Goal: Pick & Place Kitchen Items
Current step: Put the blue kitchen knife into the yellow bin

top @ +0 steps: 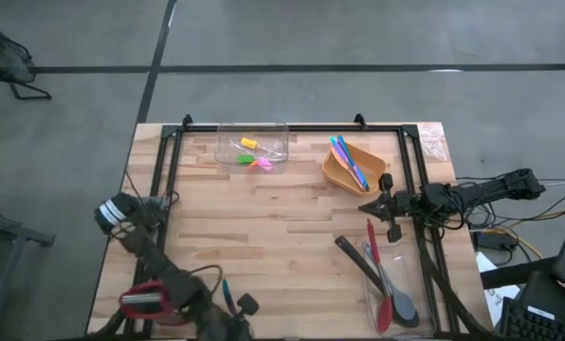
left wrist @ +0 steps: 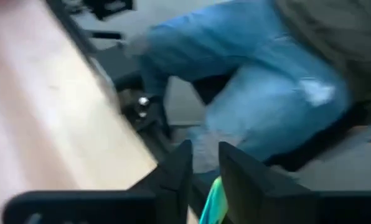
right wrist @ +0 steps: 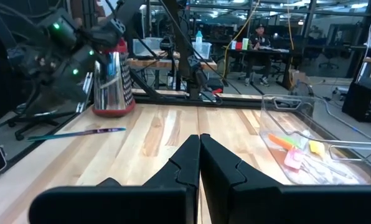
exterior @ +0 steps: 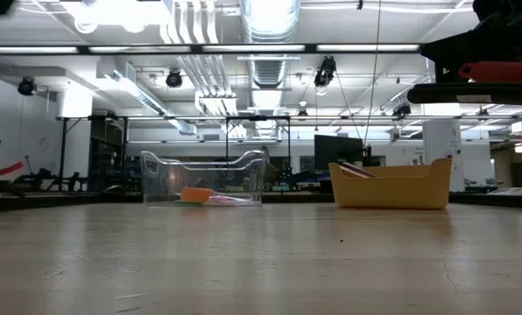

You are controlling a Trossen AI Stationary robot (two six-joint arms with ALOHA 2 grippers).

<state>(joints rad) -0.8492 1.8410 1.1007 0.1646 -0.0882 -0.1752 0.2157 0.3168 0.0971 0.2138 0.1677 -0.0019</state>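
Wooden desk (top: pixel 264 237): left claw (top: pixel 233 301) at near edge, pinching thin blue-green utensil (top: pixel 226 293), apparently. Right claw (top: pixel 371 205) closed, empty, beside orange bowl (top: pixel 337 173).

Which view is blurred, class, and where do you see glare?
Left wrist view: motion-blurred throughout, its own hand and the table edge smeared. Low view: ceiling lights glare white; the clear tub and orange bowl stay sharp. High and right wrist views: evenly lit, crisp.
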